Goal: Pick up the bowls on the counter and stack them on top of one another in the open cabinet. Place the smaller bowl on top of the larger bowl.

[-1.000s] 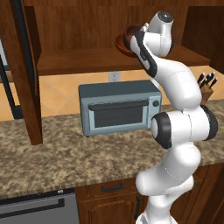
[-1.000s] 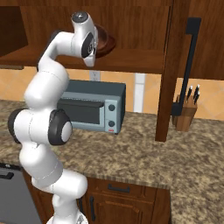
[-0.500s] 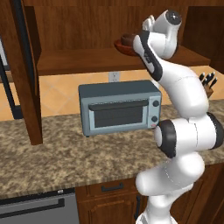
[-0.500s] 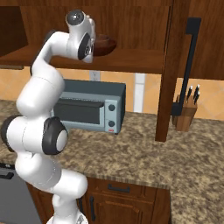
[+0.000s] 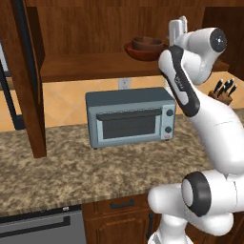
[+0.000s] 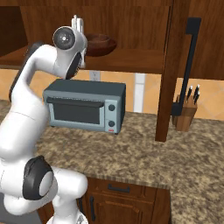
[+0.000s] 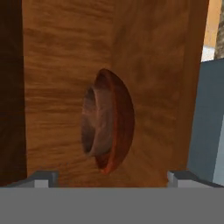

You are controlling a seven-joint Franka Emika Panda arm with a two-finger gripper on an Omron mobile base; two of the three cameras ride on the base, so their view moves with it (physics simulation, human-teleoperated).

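Observation:
On the shelf of the open cabinet [image 5: 86,64] the smaller bowl [image 5: 147,43], dark brown and deep, sits nested inside the larger bowl [image 5: 142,52], which is wide and reddish-brown. From the right base view the larger bowl [image 6: 103,44] stands just right of my hand. My gripper [image 5: 177,27] hangs open a little to the right of the stack, touching neither bowl. In the hand view, rolled sideways, the smaller bowl [image 7: 92,124] rests in the larger bowl [image 7: 121,118] ahead of my open gripper [image 7: 111,179], whose fingertips [image 7: 41,178] stand wide apart.
A grey-blue toaster oven [image 5: 131,116] stands on the speckled counter [image 5: 71,171] under the shelf. A knife block [image 6: 186,114] sits at the right beyond the cabinet's open right door. The other open door stands at the left.
The jaws have spread wide, letting go of the smaller bowl, which now rests in the larger one. My hand has drawn back from the stack.

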